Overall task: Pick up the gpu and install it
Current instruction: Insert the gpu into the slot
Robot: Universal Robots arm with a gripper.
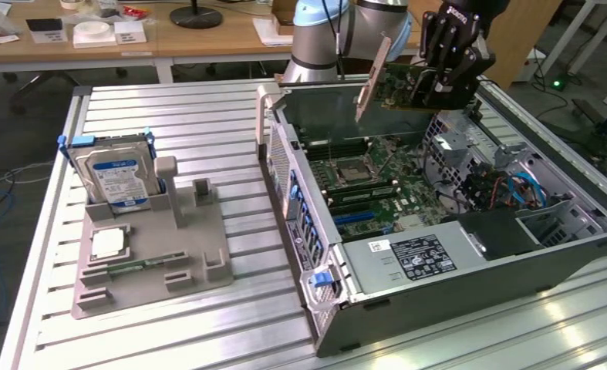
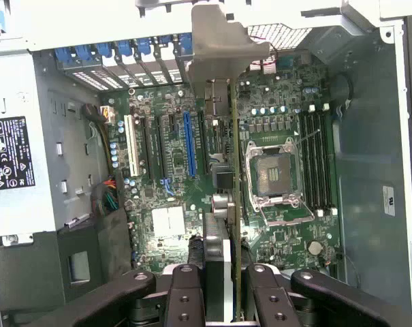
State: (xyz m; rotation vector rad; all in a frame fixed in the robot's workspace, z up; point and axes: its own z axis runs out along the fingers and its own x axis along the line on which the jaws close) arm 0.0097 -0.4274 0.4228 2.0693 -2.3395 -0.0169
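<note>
The gpu (image 1: 394, 86), a green card with a silver end bracket (image 1: 371, 77), hangs in the air above the open computer case (image 1: 314, 254). My gripper (image 1: 439, 94) is shut on the card's edge opposite the bracket. In the wrist view the gpu (image 2: 234, 204) appears edge-on between my gripper's (image 2: 223, 289) black fingers (image 2: 185, 293), its bracket (image 2: 223, 41) pointing toward the case's slotted rear wall. It hovers over the motherboard (image 2: 287, 102), between the blue expansion slot (image 2: 189, 143) and the processor socket (image 2: 272, 174), apart from the board.
On the exterior view's left, a grey holder (image 1: 195, 262) on the slatted metal table (image 1: 180, 116) carries a silver hard drive (image 1: 116, 176), a square chip (image 1: 108, 243) and a memory stick (image 1: 139, 267). The case's power supply (image 1: 411, 258) sits at its near end.
</note>
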